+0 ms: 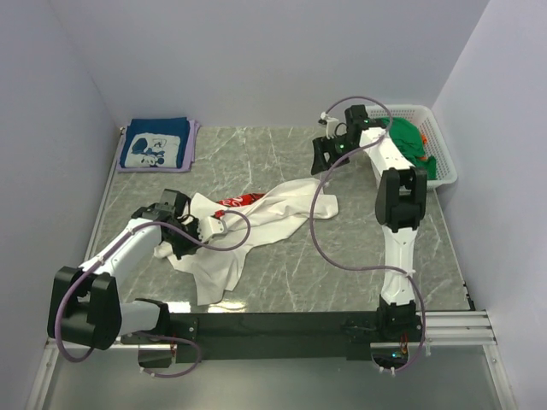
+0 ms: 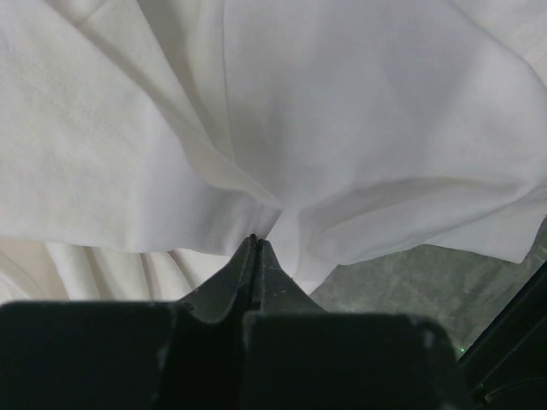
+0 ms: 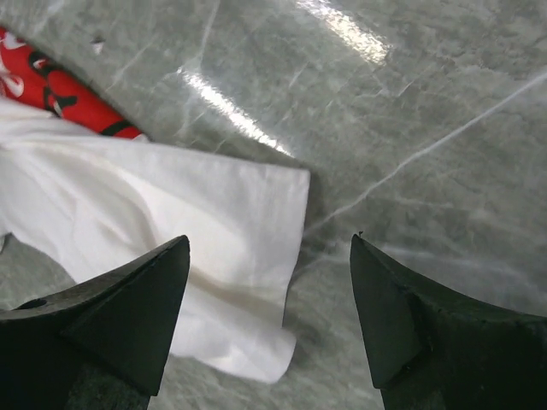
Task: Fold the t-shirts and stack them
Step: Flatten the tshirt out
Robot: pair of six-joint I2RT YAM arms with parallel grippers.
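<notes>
The white t-shirt (image 1: 256, 224) lies crumpled on the bench (image 1: 359, 256). The left end effector (image 2: 255, 243) is fully closed, pinching a fold of it. The right end effector (image 3: 269, 248), jaws wide apart and empty, hangs over the shirt's far corner. The navy t-shirt (image 1: 154, 145) lies folded at far left; a green t-shirt (image 1: 408, 137) sits in the basket (image 1: 443, 166).

Grey marbled table (image 1: 256, 158), four shirts
The white shirt (image 1: 286, 205) has red print; navy shirt (image 1: 154, 145), white cartoon; green shirt (image 1: 406, 133); lavender shirt.
</notes>
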